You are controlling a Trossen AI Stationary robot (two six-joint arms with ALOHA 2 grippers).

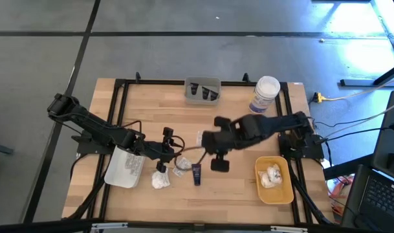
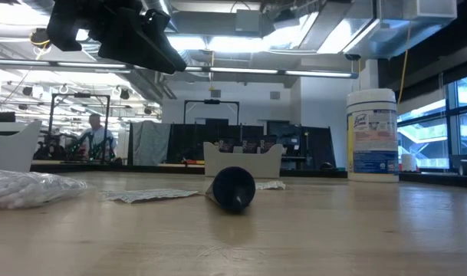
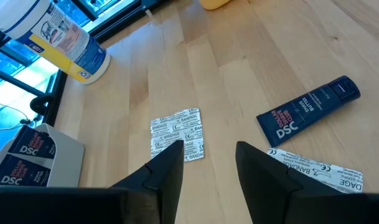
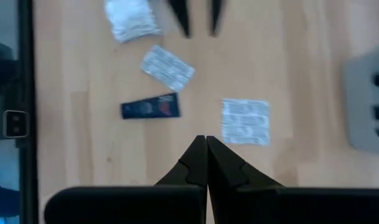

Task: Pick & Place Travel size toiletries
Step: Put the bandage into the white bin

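On the table: 2 silvery packets point(image 4: 167, 68), 1 dark tube point(image 4: 150, 107), 3 trays point(image 1: 274, 180), 1 jar point(image 1: 265, 94).

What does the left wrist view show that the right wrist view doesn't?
Only the left wrist view shows the white jar with its blue label and the open left gripper up close. Only the right wrist view shows the white puffy bundle and the shut right gripper. Both show the dark tube, two silvery packets and the grey tray.

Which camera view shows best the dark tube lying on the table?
The left wrist view: the dark tube lies whole there, its white lettering readable. The high view and right wrist view show it small; the low view shows only its round end.
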